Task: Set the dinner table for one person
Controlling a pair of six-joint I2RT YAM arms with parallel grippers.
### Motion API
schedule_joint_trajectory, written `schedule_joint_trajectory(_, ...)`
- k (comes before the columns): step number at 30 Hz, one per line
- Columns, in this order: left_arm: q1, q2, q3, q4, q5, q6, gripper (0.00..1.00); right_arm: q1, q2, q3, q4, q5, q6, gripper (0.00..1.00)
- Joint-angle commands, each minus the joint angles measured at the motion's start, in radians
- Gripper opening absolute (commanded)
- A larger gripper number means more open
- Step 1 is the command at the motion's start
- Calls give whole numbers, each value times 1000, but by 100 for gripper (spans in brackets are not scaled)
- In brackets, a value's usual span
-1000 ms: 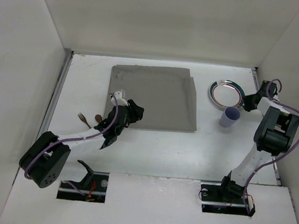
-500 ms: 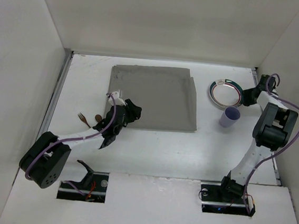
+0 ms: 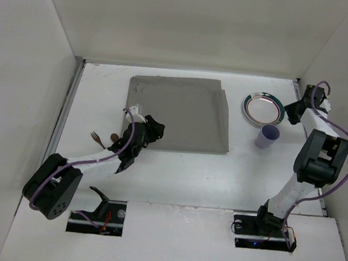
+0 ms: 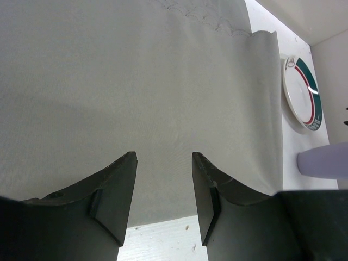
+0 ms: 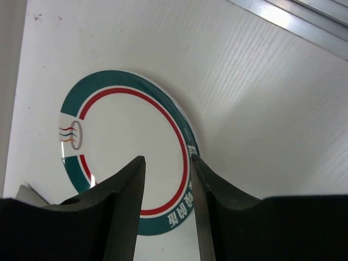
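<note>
Tabletop [image 3: 176, 174]: matte white and flat, filling the floor of the white-walled bay. Thin metal rails [image 3: 64, 114] run along its side edges, and both arm bases sit at its near edge.

Grey cloth mat [image 3: 179, 109]: lies flat on the far-centre part of the tabletop, with a scalloped hem along one edge.

Plate [image 3: 263, 108]: on bare tabletop to the right of the mat, apart from it. White, with a green outer band and a red inner ring.

Lilac cup [image 3: 267, 137]: just near of the plate, close to its rim.

Brown fork [image 3: 96, 138] and spoon [image 3: 114, 138]: side by side on the tabletop, left of the mat's near-left corner.

Left hand [image 4: 163, 157]: over the mat's near-left area, fingers apart, nothing between them but cloth below.

Right hand [image 5: 167, 159]: at the plate's right side, fingers apart with a narrow gap. The plate's banded rim shows in that gap. The hand is raised well above the rim, clear of the plate.
</note>
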Motion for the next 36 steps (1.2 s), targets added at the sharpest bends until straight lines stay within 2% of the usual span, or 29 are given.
schedule_joint_trajectory(1, -2, -42, -18, 53, 12, -15, 43, -6, 20, -46, -37, 34, -39, 45)
schedule_joint_trajectory(13, 16, -30, -24, 66, 35, -35, 43, 104, 144, 99, -144, 22, 40, 45)
schedule_joint_trajectory(17, 48, -31, -33, 68, 50, -47, 43, 110, 193, 113, -154, 22, 99, 38)
schedule_joint_trajectory(23, 56, -22, -36, 77, 63, -60, 43, 110, 152, 32, -11, 33, 148, 26)
schedule_joint_trajectory(28, 58, -19, -38, 82, 67, -61, 43, 104, 115, -69, 170, -30, 206, 6)
schedule_joint_trajectory(32, 58, -31, -42, 82, 66, -58, 43, 60, 32, -176, 365, -82, 243, 2)
schedule_joint_trajectory(36, 42, -18, -35, 82, 61, -50, 43, 9, -46, -195, 497, -180, 269, 1)
